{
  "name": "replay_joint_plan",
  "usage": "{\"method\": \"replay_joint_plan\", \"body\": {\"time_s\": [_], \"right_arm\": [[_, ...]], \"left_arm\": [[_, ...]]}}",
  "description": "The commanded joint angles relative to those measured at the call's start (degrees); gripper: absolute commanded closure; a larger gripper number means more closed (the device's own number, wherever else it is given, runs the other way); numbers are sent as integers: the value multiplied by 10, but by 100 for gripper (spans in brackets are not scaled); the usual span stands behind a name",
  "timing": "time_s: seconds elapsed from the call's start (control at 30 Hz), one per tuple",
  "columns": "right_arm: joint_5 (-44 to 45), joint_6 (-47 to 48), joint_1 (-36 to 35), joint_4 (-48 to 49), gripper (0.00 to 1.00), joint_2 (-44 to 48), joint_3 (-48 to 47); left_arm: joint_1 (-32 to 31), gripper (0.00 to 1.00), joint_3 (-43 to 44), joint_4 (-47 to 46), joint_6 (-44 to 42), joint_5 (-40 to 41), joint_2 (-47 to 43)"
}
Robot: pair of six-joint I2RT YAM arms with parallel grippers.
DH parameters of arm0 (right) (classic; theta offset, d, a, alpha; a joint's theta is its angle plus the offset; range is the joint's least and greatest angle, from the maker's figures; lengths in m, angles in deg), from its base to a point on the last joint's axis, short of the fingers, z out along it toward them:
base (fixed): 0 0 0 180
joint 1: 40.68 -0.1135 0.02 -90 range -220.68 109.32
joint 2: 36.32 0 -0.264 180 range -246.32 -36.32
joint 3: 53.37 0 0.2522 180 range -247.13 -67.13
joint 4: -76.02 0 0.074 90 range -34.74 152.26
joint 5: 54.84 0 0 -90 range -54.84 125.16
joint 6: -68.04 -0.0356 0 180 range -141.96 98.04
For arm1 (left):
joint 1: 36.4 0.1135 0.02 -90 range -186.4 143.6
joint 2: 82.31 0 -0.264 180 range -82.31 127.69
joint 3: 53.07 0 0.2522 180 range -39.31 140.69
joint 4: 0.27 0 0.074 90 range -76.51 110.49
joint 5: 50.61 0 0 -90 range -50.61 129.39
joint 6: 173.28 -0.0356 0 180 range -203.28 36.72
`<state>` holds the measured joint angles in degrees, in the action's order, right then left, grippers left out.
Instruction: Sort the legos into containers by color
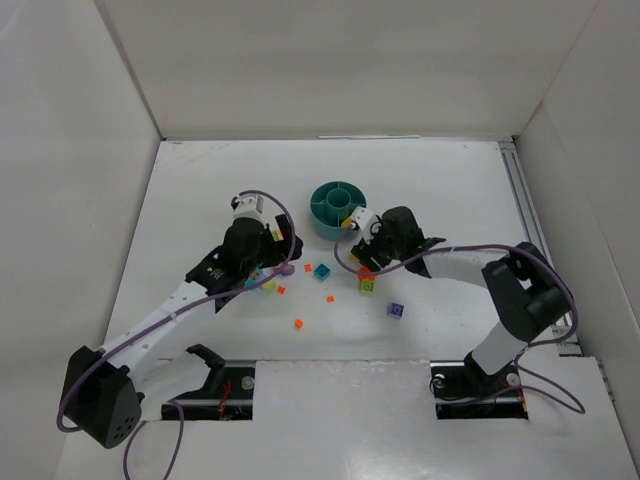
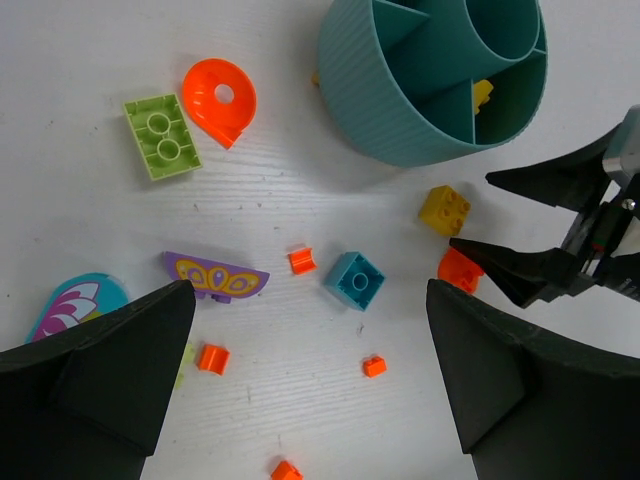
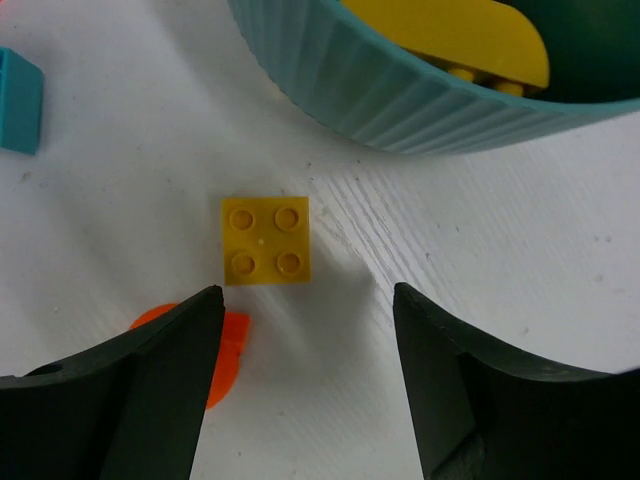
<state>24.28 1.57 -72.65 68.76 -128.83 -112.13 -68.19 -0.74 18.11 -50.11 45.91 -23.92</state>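
Observation:
The round teal dish point(image 1: 338, 208) stands mid-table; a yellow piece point(image 3: 450, 40) lies in one wedge. My right gripper point(image 1: 362, 252) is open and empty, low beside the dish wall point(image 3: 400, 100). A yellow four-stud brick point(image 3: 266, 241) lies just ahead of its jaws, and an orange piece point(image 3: 225, 350) is partly under the left finger. My left gripper point(image 1: 268, 262) is open and empty above scattered bricks: a teal brick point(image 2: 354, 281), several small orange ones point(image 2: 301, 260), a purple winged piece point(image 2: 215, 277), a lime plate point(image 2: 162, 137) and an orange rounded piece point(image 2: 220, 100).
A purple brick point(image 1: 396, 310) and a lime brick point(image 1: 368, 287) lie near the right arm. A teal-and-pink piece point(image 2: 75, 305) lies by my left finger. White walls enclose the table, and a rail point(image 1: 520, 200) runs along the right side.

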Motion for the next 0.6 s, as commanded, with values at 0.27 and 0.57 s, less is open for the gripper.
{"method": "replay_joint_plan", "body": {"time_s": [0.27, 0.57], "right_arm": [[-50, 12, -6, 71, 28, -44, -28], [-50, -17, -6, 113, 43, -66, -23]], "left_arm": [[-2, 0, -26, 16, 14, 16, -40], [-7, 0, -31, 16, 19, 17, -45]]}}
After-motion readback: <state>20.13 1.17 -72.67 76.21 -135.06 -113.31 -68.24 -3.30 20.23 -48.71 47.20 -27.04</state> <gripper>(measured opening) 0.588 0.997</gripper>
